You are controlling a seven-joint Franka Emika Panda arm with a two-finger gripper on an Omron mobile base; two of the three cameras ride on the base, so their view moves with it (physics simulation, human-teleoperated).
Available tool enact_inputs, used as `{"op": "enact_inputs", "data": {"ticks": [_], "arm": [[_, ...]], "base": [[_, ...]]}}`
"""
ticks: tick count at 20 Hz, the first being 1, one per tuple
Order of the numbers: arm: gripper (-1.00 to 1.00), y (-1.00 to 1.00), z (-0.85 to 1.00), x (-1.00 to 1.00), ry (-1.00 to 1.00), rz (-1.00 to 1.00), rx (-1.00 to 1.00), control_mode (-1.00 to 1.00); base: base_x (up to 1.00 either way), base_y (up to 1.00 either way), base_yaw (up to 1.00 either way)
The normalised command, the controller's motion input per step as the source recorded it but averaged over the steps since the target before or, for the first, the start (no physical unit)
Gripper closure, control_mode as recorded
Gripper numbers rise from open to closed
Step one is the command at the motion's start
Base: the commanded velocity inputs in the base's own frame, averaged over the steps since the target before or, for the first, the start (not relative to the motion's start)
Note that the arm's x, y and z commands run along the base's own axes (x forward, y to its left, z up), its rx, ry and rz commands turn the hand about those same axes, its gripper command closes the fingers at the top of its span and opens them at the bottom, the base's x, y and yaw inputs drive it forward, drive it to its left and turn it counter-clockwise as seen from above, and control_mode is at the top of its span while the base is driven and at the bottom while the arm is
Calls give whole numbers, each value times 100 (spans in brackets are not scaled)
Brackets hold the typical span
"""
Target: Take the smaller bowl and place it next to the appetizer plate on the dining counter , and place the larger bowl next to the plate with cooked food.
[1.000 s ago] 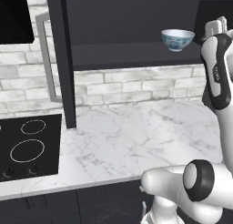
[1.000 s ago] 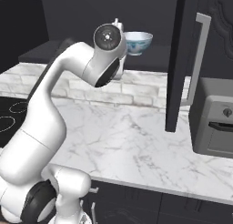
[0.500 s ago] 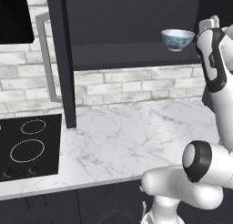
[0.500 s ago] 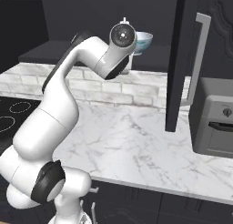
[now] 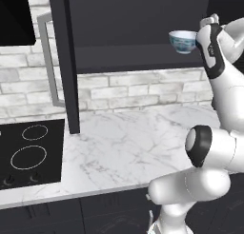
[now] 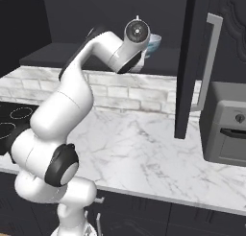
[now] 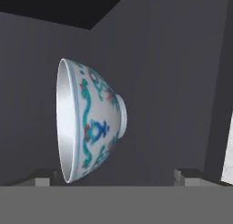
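Observation:
The smaller bowl (image 5: 182, 41) stands upright on a dark cabinet shelf, pale blue outside with a painted pattern and white inside. In the right base view the smaller bowl (image 6: 155, 44) peeks out behind my wrist. My gripper (image 5: 206, 26) hovers just right of it at shelf height, apart from it. The hand view is rolled, so the bowl (image 7: 91, 123) appears on its side, above and between the two spread fingertips of my gripper (image 7: 118, 176). The jaws are open with nothing between them. The larger bowl, both plates and the dining counter are out of view.
An open cabinet door (image 5: 62, 62) hangs at the left of the shelf, and another door (image 6: 190, 62) at its right. Below lies a marble counter (image 5: 133, 138) with a black cooktop (image 5: 28, 152) and a grey oven box (image 6: 226, 124).
My arm has swung further up and the hand has moved left, closer to the bowl on the shelf. The bowl has stayed put and the jaws stay open.

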Motion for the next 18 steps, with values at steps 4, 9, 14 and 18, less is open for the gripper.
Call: {"op": "enact_inputs", "data": {"ticks": [4, 9, 14, 18], "arm": [[-100, -22, 0, 63, 0, 0, 0, -100], [-100, -36, 0, 62, 0, 6, 0, -100], [-100, -25, 0, 55, 0, 4, 0, -100], [-100, -3, -3, 38, 0, 1, 0, -100]], "base": [[0, 0, 0], [0, 0, 0], [0, 0, 0], [0, 0, 0]]}}
